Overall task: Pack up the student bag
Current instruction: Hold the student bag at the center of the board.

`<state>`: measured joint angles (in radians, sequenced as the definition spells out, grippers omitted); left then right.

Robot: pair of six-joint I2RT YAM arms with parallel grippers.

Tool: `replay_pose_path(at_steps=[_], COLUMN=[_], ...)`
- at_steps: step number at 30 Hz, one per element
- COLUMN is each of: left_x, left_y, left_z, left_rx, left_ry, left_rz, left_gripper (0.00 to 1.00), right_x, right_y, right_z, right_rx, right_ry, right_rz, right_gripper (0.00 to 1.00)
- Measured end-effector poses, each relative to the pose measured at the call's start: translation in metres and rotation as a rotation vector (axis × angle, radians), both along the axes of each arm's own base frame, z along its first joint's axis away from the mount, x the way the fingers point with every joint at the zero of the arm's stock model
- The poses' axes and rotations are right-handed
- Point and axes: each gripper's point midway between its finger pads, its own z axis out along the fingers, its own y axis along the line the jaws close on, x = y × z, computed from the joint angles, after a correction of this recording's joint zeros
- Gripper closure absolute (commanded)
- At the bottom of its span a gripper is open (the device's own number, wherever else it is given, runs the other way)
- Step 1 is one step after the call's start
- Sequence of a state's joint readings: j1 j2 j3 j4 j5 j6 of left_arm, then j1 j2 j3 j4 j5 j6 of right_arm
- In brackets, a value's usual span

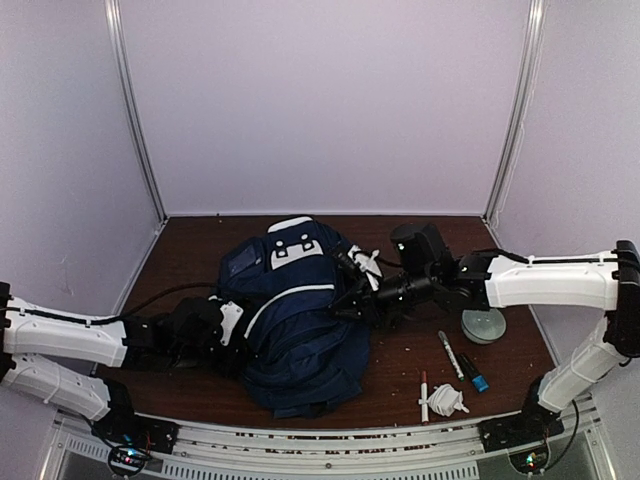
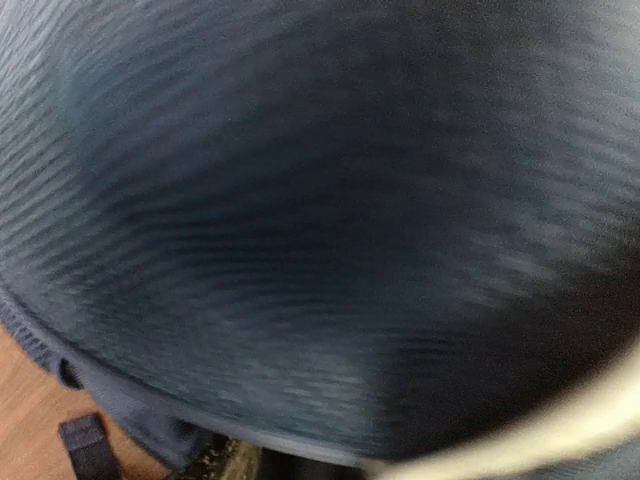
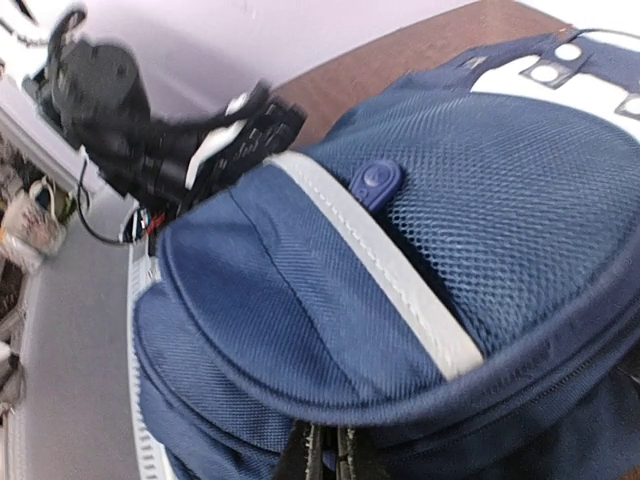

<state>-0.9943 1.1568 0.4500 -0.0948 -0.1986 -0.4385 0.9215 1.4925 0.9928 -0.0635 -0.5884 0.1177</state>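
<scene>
Student bag [image 1: 295, 330] sits mid-worktop [image 1: 400, 365], slumped on its side. Its top flap with the white buckle patches [image 1: 296, 248] points to the far wall, and the thin white stripe [image 1: 290, 295] curves across the front.

Left gripper [image 1: 232, 325]: comes in low from the left and is pressed against the bag's left side. The left wrist view is mostly blurred navy fabric, with a pale band at bottom right and a sliver of brown worktop at bottom left. Only a fingertip is visible there, and the fingers are too dark to read in the top view, so I can't tell whether they're open or closed.

Right gripper [image 1: 348, 300]: reaches in from the right and touches the bag's right side, just below the flap. Its fingers [image 3: 325, 455] are closed, tips together at the seam along the bag's lower edge. I can't tell if any fabric or a zip pull is pinched between them. The right wrist view also shows a mesh panel with a blue snap button [image 3: 375, 182] beside the stripe, and the left arm beyond the bag.

Loose items on the worktop right of the bag, none touching it:
- grey-green round bowl [image 1: 484, 325], under the right forearm
- black-tipped marker [image 1: 450, 352]
- blue-capped marker [image 1: 472, 373], just beside it
- thin white pen [image 1: 424, 395]
- crumpled white wad [image 1: 447, 400], next to the pen and near the front edge
</scene>
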Motion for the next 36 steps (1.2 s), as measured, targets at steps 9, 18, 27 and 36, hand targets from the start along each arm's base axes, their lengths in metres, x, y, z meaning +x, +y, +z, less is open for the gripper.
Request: replay_pose_path(at_steps=[9,18,27,36], left_x=[-0.029,-0.001,0.138,0.127], left_y=[-0.065,-0.085,0.045,-0.017], left_z=[0.089,0.284,0.127,0.055], left_rx=[-0.182,-0.365,-0.091,-0.082], left_ry=[-0.097,-0.42,-0.166,-0.098], left_rz=[-0.347,-0.472,0.174,0.054], left_gripper=[0.38,0.32,0.33,0.34], right_x=[0.076,0.101,0.128,0.142], right_y=[-0.055,-0.056,-0.065,-0.062], right_z=[0.037,0.064,0.092,0.11], right_rx=[0.005,-0.151,-0.255,-0.273], right_ry=[-0.026,-0.196,-0.344,-0.406], right_rz=[-0.231,-0.225,-0.261,-0.27], right_gripper=[1.0,1.0,1.0,1.0])
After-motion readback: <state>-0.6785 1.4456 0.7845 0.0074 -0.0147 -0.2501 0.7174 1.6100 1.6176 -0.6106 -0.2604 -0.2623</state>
